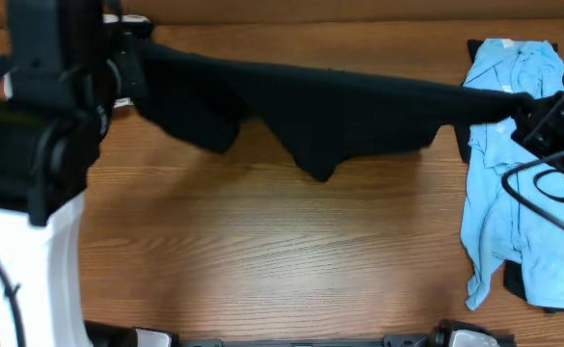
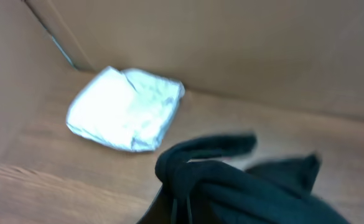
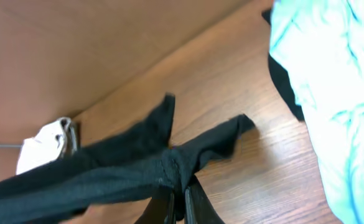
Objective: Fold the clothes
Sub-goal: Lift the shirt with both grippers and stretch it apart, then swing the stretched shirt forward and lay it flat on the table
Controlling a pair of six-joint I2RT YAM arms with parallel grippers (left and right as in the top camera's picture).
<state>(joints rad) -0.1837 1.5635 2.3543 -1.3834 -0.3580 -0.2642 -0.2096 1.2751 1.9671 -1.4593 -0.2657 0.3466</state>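
The right claw (image 3: 177,194) is pinching one end of the black garment (image 1: 339,106), its two fingers closed on a bunched fold. The left claw (image 1: 130,66) is clamping the opposite end. The cloth is hanging stretched between the two claws above the tabletop (image 1: 262,251), with a pointed flap sagging about midway.

Under and beside the right claw, a light blue shirt (image 1: 508,193) is lying crumpled along the tabletop's right edge. A dark piece (image 1: 519,285) is poking out from beneath the shirt's near end, and the right arm's cable (image 1: 506,180) is looping over the shirt.

Just beyond the left claw, a white folded cloth (image 2: 126,109) is sitting close to the brown back wall (image 2: 231,43). Between the claws and toward the near edge, bare wood is stretching wide.
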